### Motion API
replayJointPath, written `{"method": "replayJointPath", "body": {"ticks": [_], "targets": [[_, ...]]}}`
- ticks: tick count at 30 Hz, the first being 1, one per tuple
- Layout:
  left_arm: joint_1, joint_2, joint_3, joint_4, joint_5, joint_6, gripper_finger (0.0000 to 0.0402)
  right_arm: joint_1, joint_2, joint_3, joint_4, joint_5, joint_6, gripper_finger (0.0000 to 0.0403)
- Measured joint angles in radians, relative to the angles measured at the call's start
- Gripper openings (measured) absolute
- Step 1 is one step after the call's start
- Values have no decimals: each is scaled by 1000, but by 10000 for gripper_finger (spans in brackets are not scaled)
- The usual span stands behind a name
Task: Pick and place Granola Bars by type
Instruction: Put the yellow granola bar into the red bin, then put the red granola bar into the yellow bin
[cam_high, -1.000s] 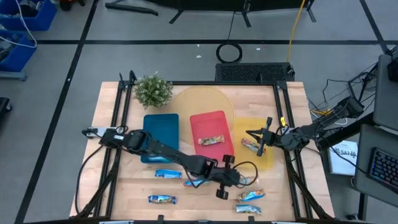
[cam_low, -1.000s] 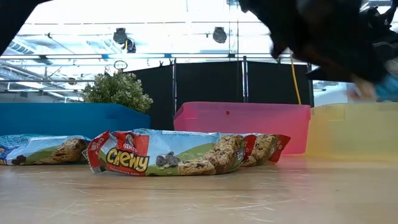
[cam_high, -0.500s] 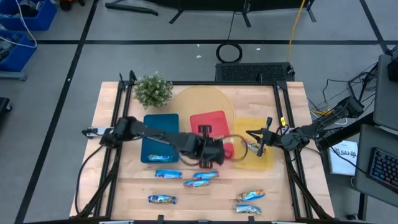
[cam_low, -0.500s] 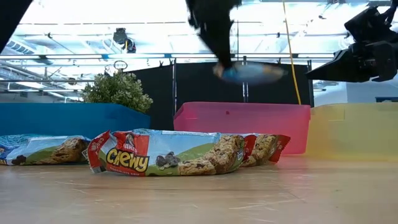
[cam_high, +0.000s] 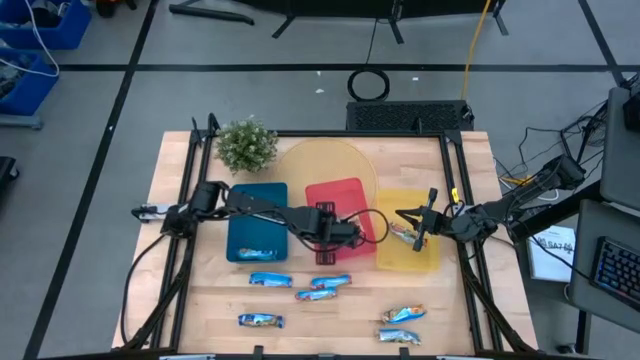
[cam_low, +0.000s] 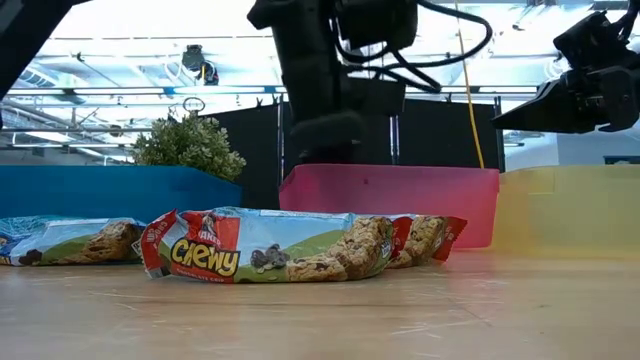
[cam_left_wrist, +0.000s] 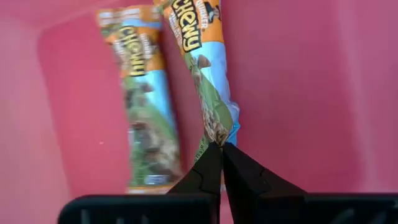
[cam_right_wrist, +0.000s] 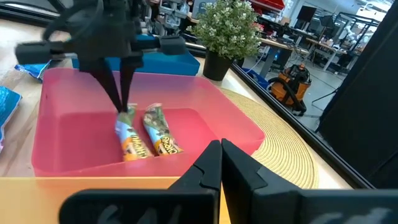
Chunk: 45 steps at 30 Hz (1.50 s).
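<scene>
2 orange-marked Granola Bars (cam_left_wrist: 140, 99) lie side by side in the red tray (cam_right_wrist: 74, 93), evidently this type's bin. The left gripper (cam_left_wrist: 221, 146) reaches into it, fingers pinching the end of one bar (cam_left_wrist: 205, 74), probably to set it beside its match. The right gripper (cam_right_wrist: 221, 146), pressed together and empty, waits above the yellow tray (cam_high: 405, 262). 6 bars (cam_high: 270, 280) lie on the near table (cam_high: 480, 170).

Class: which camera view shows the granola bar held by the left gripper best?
Left wrist view: the left gripper pinches the held bar up close. The right wrist view shows it smaller; the high and low views hide it.
</scene>
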Motion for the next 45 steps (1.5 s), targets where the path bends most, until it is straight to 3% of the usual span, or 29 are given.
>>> {"method": "replayJointPath", "body": {"ticks": [4,8,12,16,19,23,26,29,32,37,45], "targets": [[-20,-18,0,9,21,40,35,0,0,0,0,0,0,0],[-53,-75,13,20,-23,41,92,0,0,0,-4,0,0,0],[-89,-166,13,16,-135,22,147,0,1,0,-10,0,-1,0],[-122,-336,-54,-5,-224,20,172,0,1,0,-22,0,1,0],[-140,-522,-214,43,-261,-2,167,0,2,0,-27,-2,8,0],[-151,-808,-569,268,-277,-69,123,0,2,0,-25,-62,7,0],[-145,-1005,-891,537,-242,-58,70,0,1,0,-23,-105,7,0],[-128,-1157,-1166,890,-131,-45,14,0,2,0,-23,-107,6,0],[-129,-1257,-1359,1185,-69,-8,11,0,2,0,-21,-105,2,0],[-134,-1348,-1527,1346,-109,-12,5,-1,2,0,10,-97,-1,0],[-149,-1358,-1602,1362,-144,5,8,-1,2,0,92,-72,-22,0]]}}
